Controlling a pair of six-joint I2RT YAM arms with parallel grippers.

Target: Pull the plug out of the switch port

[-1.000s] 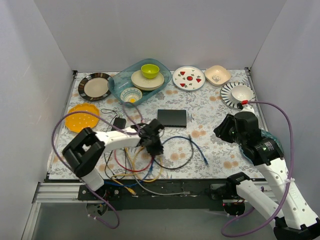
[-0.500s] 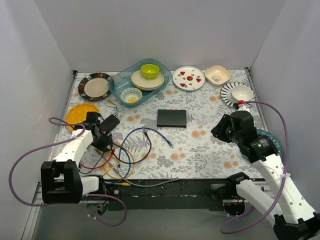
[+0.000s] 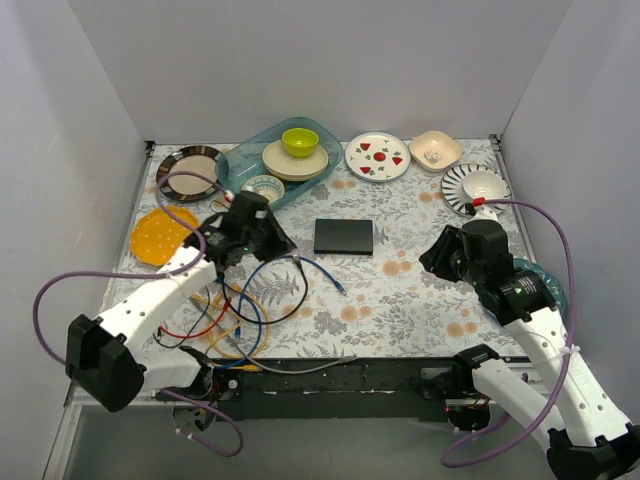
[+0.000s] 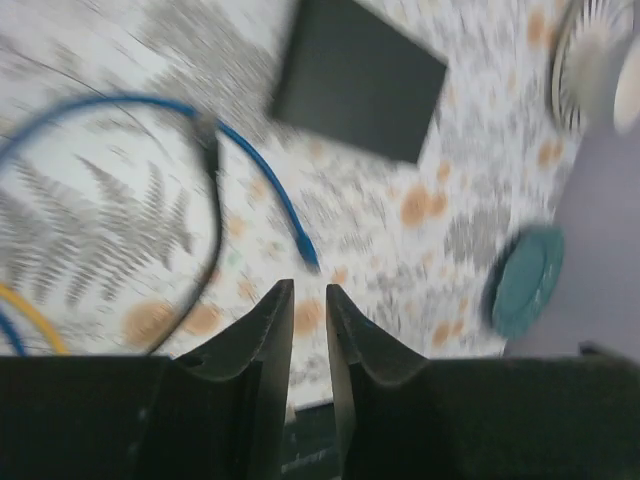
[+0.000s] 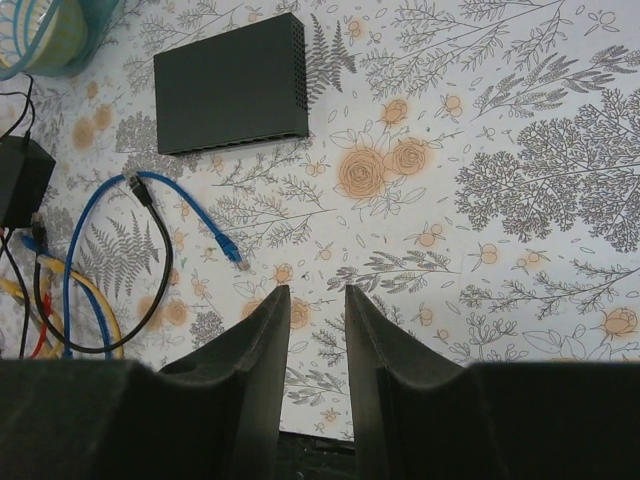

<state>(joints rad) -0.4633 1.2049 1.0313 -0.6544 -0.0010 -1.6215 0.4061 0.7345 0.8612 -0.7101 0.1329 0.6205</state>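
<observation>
The switch (image 3: 343,236) is a flat black box lying in the middle of the floral mat, also seen in the left wrist view (image 4: 360,90) and the right wrist view (image 5: 230,85). No cable shows in its sockets. A blue cable lies in front of it, its plug (image 3: 340,290) (image 4: 310,262) (image 5: 240,264) loose on the mat. My left gripper (image 3: 285,243) (image 4: 309,285) hovers left of the switch, jaws almost together and empty. My right gripper (image 3: 432,262) (image 5: 317,290) hovers right of the switch, jaws a narrow gap apart and empty.
A tangle of blue, black, yellow and red cables (image 3: 235,310) lies at the front left. A small black adapter block (image 5: 20,180) sits left of the switch. A teal basket (image 3: 232,168) with bowls and several plates line the back. A teal plate (image 4: 528,282) lies at the right.
My left arm swung from the cable tangle out to the far left, then up and right to beside the switch. The cables shifted left. The right arm barely moved.
</observation>
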